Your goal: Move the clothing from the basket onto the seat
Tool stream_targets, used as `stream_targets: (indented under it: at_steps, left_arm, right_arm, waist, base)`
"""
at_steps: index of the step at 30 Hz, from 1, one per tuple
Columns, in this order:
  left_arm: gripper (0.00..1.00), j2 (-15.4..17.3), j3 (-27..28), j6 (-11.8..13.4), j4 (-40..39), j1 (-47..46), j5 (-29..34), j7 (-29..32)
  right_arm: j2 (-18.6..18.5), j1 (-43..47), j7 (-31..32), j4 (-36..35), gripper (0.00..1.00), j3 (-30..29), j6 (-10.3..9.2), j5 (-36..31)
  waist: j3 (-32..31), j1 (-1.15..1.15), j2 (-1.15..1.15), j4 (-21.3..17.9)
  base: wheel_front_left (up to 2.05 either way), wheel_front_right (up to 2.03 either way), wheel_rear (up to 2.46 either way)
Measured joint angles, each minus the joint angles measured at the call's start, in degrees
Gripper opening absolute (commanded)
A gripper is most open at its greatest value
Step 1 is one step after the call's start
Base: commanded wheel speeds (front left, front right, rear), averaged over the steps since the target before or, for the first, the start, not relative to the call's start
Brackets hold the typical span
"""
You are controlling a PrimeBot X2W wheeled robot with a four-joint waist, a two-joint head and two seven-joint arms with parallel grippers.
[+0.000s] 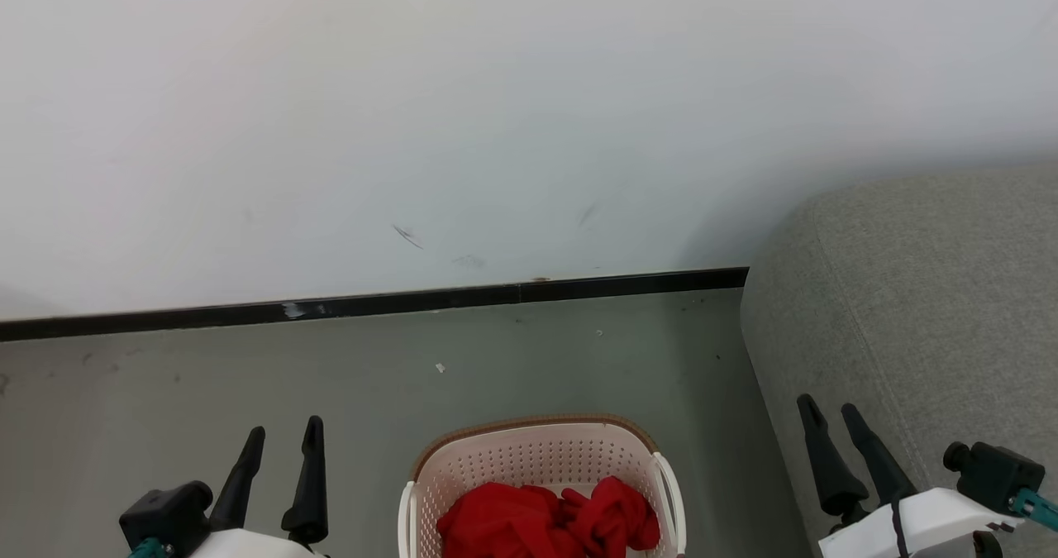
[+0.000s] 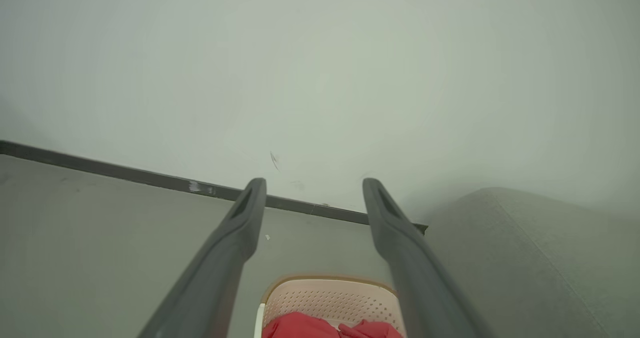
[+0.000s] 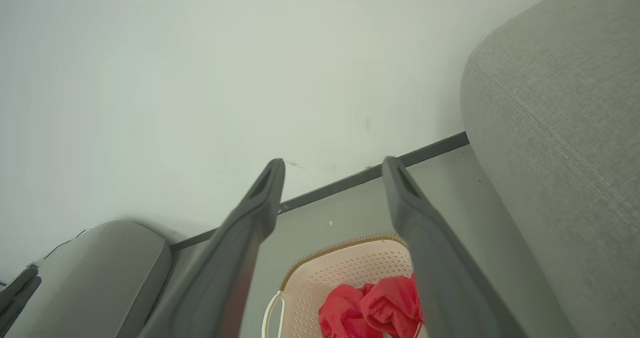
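Task judged not begun: the clothing (image 1: 545, 521) lies bunched inside the basket (image 1: 537, 450) on the floor (image 1: 248, 393). The visible part of the seat (image 1: 917, 293) carries none. The left pincer (image 1: 286, 427) and right pincer (image 1: 828, 406) stand spread, empty.

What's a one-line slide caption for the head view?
Left gripper and right gripper, both open, flank the basket of red clothing on the floor; grey seat at right.

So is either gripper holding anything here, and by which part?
Nothing is held. The left gripper and right gripper are both open and empty; the bright red fabric clothing lies in the cream-white perforated plastic basket.
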Motion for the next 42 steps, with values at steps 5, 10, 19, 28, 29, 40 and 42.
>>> stream_targets:
  at_steps: [5,10,19,28,29,40,42]
  left_arm:
    - [1.00,0.08,-0.79,0.85,-1.04,0.68,4.26,-1.09]
    - [1.00,0.12,-1.42,1.70,-1.90,0.68,8.40,-1.97]
    - [1.00,0.21,-2.33,3.19,-3.77,0.73,16.49,-3.79]
    - [1.00,0.24,-3.03,4.71,-4.98,1.05,23.23,-5.69]
    - [1.00,0.24,-3.07,4.80,-5.04,1.24,24.15,-5.82]
    - [1.00,0.15,-2.96,5.02,-5.22,1.82,25.76,-6.19]
    - [1.00,0.15,-2.90,5.02,-5.19,1.82,25.76,-6.19]
  right_arm:
    - [0.00,0.03,-0.98,-0.92,1.00,0.32,0.00,-3.57]
    - [0.00,0.06,-1.66,-1.51,1.00,0.82,0.00,-7.36]
    - [0.00,0.96,-3.81,-3.05,1.00,2.00,0.00,-15.26]
    - [0.00,0.97,-5.55,-4.59,1.00,2.44,0.00,-22.61]
    - [0.00,0.97,-5.69,-4.67,1.00,2.47,0.00,-23.42]
    - [0.00,1.00,-6.04,-4.95,1.00,2.63,0.00,-25.09]
    - [0.00,1.00,-6.04,-4.99,1.00,2.61,0.00,-25.08]
  waist:
    - [0.10,-0.02,0.00,-0.03]
    - [0.15,-0.04,0.00,-0.02]
    - [0.17,-0.05,0.00,0.02]
    - [0.15,-0.05,0.00,-0.01]
    - [0.15,-0.05,0.00,-0.01]
    - [0.24,-0.05,0.00,-0.06]
    - [0.26,-0.05,0.00,-0.07]
  base:
    - [0.00,0.00,0.00]
    - [0.00,0.00,0.00]
    - [0.00,0.00,0.00]
    - [0.00,0.00,0.00]
    - [0.00,0.00,0.00]
    - [0.00,0.00,0.00]
    - [0.00,0.00,0.00]
